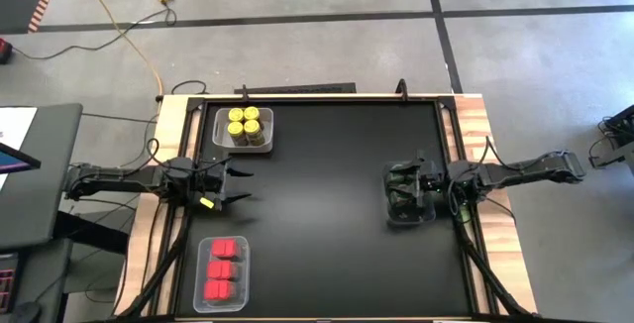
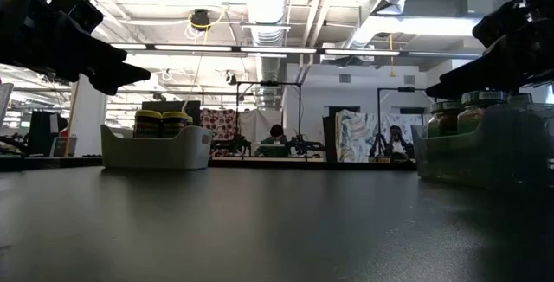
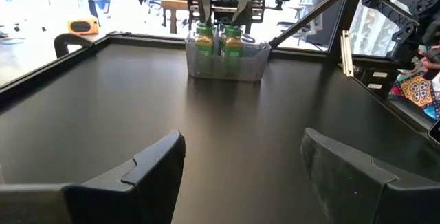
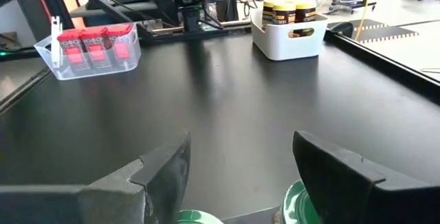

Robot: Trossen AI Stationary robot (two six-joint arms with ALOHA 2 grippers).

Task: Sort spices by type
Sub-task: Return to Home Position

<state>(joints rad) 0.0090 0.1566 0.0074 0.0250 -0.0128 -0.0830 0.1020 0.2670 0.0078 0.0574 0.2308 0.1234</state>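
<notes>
The left gripper at the table's left edge and the right gripper above the green-lidded jars in the right-hand bin are held wide open and empty, while yellow-lidded jars are kept in the far-left grey bin and red containers in the near-left clear bin.

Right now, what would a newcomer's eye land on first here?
The spices sit in three colour groups on the black table: yellow-lidded jars in a pale bin and red cans in a clear bin on the left arm's side, green-lidded jars in a clear bin on the right. The right gripper hangs over the green ones, jaws open. The left gripper hovers over bare table, jaws open.
</notes>
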